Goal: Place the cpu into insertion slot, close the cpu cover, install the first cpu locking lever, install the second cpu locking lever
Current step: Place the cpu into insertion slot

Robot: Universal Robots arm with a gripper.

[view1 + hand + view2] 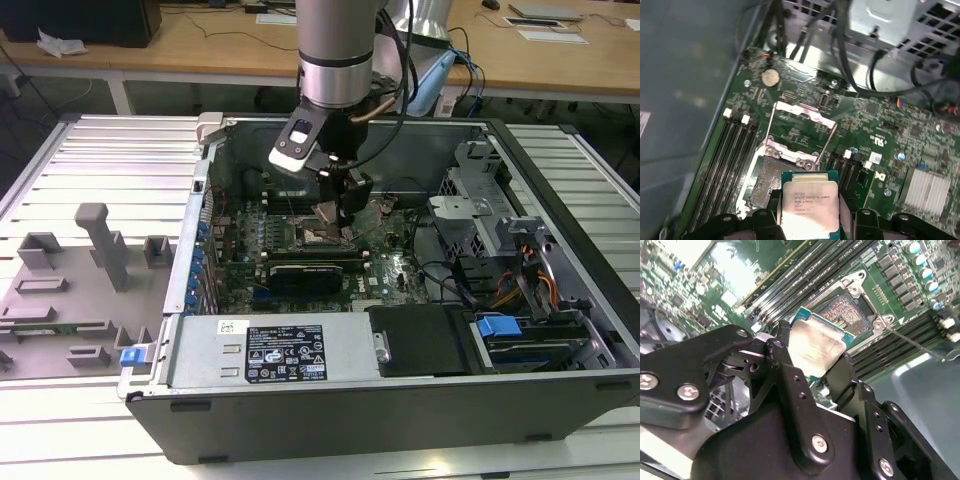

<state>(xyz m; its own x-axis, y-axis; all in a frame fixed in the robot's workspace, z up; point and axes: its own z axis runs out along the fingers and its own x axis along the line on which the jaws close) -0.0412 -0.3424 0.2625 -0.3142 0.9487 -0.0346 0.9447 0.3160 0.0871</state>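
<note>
My gripper [338, 212] hangs inside the open computer case, shut on the cpu [810, 204], a flat square chip with a pale metal top on a green edge. In both wrist views the black fingers [780, 352] clamp the chip's two opposite sides. The cpu [815, 346] hovers tilted just above one edge of the insertion slot [846, 310], overlapping it slightly, apart from its grey contact field. The insertion slot [765, 182] lies uncovered. The cpu cover [802, 108], a thin metal frame with a square window, stands flipped up beyond the socket. A thin locking lever [915, 342] sticks out beside the socket.
Memory slots [722, 160] run along both sides of the socket. Black cables [860, 85] and a metal drive cage [470, 200] sit on the exterior view's right. The case walls [300, 355] enclose the motherboard. Grey fixtures [100, 245] stand on the table outside.
</note>
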